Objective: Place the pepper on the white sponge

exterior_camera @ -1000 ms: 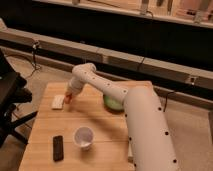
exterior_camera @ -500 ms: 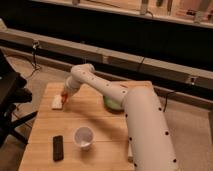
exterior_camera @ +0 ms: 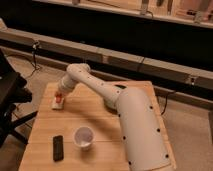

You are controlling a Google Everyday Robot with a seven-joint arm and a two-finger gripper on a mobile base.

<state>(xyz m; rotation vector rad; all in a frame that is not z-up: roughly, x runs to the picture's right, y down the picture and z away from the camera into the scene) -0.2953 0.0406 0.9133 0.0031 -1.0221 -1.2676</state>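
The white sponge (exterior_camera: 58, 104) lies near the left edge of the wooden table (exterior_camera: 100, 125). The tiny red-orange pepper (exterior_camera: 59, 97) shows right at its top, under the tip of my arm. My gripper (exterior_camera: 60, 94) is at the end of the white arm, directly over the sponge and touching or nearly touching the pepper. I cannot tell if the pepper rests on the sponge or hangs from the gripper.
A white cup (exterior_camera: 83, 137) stands at the front middle of the table. A black slab (exterior_camera: 58, 147) lies at the front left. My bulky white arm (exterior_camera: 135, 125) covers the table's right part. A dark chair (exterior_camera: 10, 95) stands to the left.
The gripper end with the pepper has moved slightly left. Cup and slab have not moved.
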